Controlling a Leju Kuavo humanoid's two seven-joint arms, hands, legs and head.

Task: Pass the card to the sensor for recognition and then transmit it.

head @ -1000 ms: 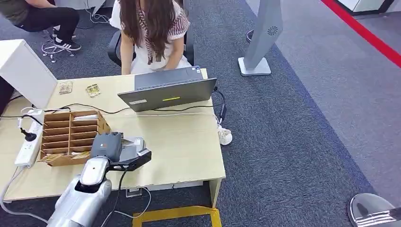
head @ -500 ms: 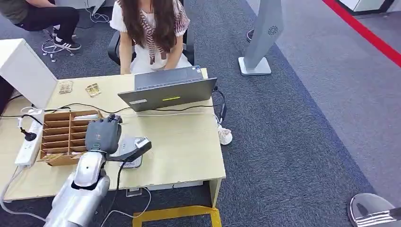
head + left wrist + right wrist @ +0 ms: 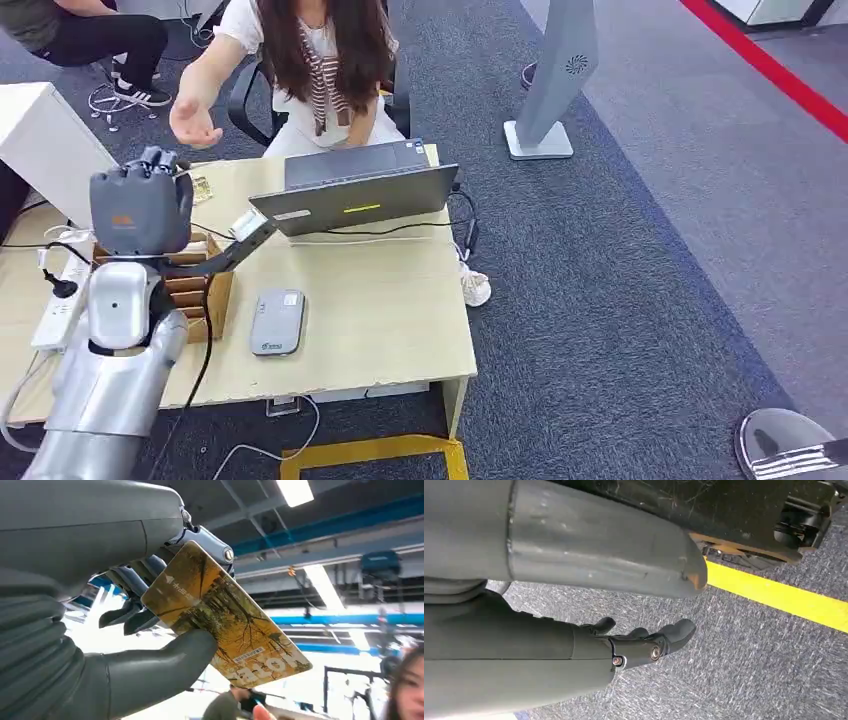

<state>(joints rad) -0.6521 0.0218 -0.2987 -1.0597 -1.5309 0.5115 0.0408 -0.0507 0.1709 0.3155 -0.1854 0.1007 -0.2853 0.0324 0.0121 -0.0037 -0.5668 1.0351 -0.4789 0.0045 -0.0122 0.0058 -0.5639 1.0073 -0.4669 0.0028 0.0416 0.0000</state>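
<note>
Above the tabletop's (image 3: 400, 330) far-left corner, the left hand (image 3: 140, 205) is raised, pinching the yellow card (image 3: 225, 617) between thumb (image 3: 165, 662) and fingers (image 3: 135, 577); the card's long axis runs outward from the palm, toward a person's open hand (image 3: 195, 120). The sensor (image 3: 277, 321) lies near the front edge. The right hand (image 3: 644, 642) hangs over carpet, fingers loosely curled, holding nothing.

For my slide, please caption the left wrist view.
Robot hand holds a yellow card up under ceiling lights.
</note>
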